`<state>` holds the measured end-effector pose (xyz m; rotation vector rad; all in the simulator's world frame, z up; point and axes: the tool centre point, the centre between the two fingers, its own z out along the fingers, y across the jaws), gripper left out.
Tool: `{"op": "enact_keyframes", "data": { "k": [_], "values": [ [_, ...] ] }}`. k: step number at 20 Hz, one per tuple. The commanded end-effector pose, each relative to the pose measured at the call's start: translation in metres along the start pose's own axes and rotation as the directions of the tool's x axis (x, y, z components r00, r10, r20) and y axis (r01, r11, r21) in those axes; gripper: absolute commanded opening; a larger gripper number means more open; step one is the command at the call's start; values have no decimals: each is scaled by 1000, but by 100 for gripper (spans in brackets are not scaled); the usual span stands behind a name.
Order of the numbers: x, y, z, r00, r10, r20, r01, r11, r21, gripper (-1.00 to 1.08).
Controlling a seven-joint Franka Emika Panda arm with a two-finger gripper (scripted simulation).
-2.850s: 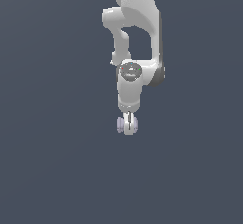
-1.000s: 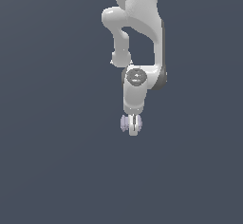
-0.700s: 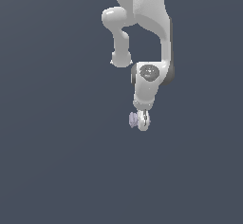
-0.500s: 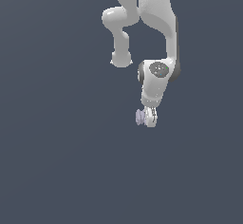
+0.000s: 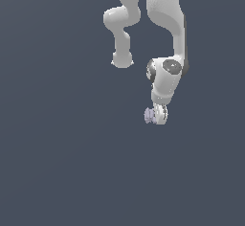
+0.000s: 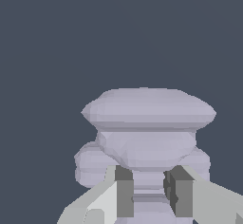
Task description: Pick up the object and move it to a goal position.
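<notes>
The object [image 5: 149, 116] is a small pale lavender-grey lumpy piece with rounded ribbed lobes. In the exterior view it hangs at the tip of the white arm, just on the left side of the gripper [image 5: 157, 115]. The wrist view shows the object [image 6: 148, 123] close up, its narrow lower part pinched between the two fingers [image 6: 124, 195], so my gripper [image 6: 148, 197] is shut on it. The piece is held in the air, with its lowest part hidden behind the fingers.
The white arm [image 5: 165, 33] reaches down from the top of the exterior view. A plain dark grey surface [image 5: 57, 163] fills everything else in both views.
The gripper with the object has travelled toward the exterior view's right and risen slightly. The wrist has swung the same way. The grip on the piece stays the same.
</notes>
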<state>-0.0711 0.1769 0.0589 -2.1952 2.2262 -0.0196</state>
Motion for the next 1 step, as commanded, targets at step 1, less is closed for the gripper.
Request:
{"op": "enact_keyframes", "data": {
  "k": [1],
  "values": [
    [-13,12,8,1000,-21,-2,20,1000,-19,-100]
  ]
}}
